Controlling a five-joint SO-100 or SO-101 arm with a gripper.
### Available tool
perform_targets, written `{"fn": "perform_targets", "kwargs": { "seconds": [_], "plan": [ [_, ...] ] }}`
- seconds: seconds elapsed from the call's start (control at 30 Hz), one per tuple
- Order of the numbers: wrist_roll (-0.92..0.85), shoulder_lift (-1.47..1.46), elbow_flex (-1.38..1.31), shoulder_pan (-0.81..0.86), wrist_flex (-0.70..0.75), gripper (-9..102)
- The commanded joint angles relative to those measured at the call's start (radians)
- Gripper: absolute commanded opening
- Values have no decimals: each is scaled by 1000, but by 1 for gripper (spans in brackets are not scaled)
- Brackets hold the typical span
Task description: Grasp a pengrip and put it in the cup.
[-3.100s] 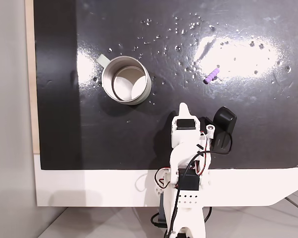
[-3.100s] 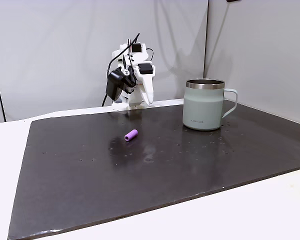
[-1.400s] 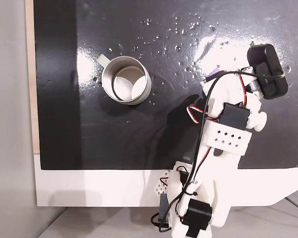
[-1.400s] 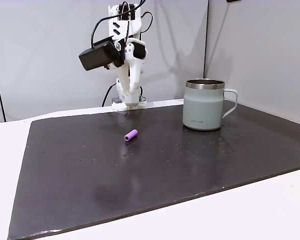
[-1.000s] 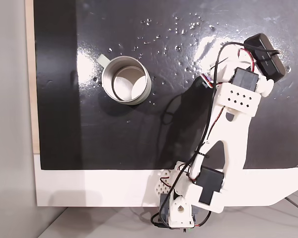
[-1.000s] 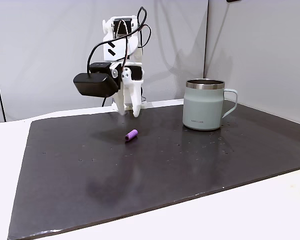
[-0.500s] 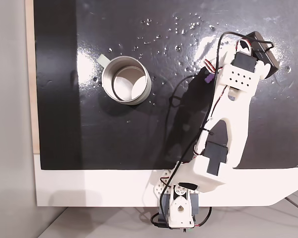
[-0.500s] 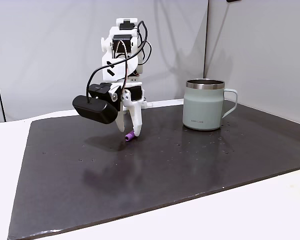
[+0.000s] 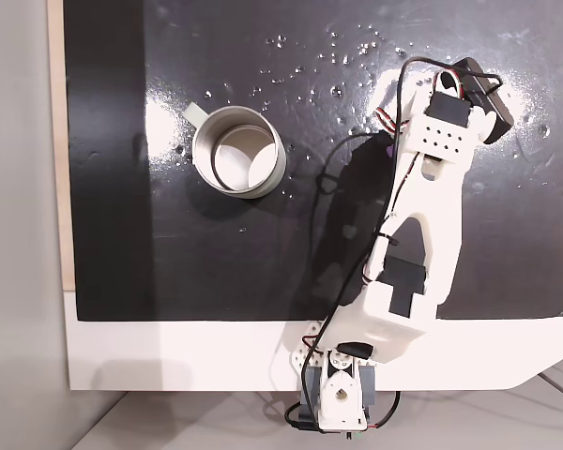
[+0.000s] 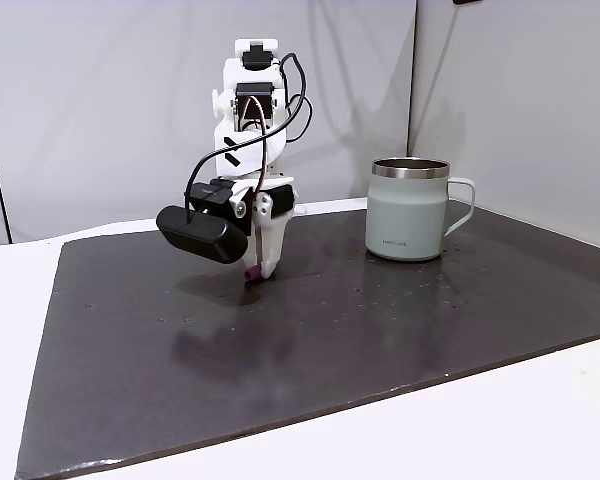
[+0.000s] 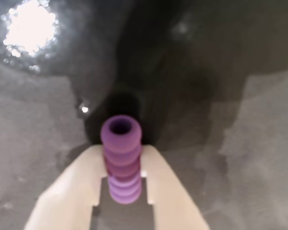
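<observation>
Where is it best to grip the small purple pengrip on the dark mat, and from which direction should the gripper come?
Probably across the middle of the pengrip, coming down from above. It lies flat on the mat, a short ribbed tube, so the pads should press its long sides, not its open ends. The wrist view shows the gripper already straddling it that way.

Both fixed views were sharp and evenly lit. From above, the black mat (image 9: 216, 272) showed two blown-out glare patches, one beside the cup (image 9: 238, 151), one upper right, and the arm's shadow fell to its left. Wrist view was dim and soft: hot glare spot top left, pengrip (image 11: 121, 158) roughly focused, fingers (image 11: 77, 191) blurred.
</observation>
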Motion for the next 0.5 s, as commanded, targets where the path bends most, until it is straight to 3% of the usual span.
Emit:
{"fn": "perform_targets", "kwargs": {
  "seconds": [0.0, 0.47],
  "plan": [
    [17, 71, -67, 5, 31, 0],
    [138, 224, -581, -109, 463, 0]
  ]
}}
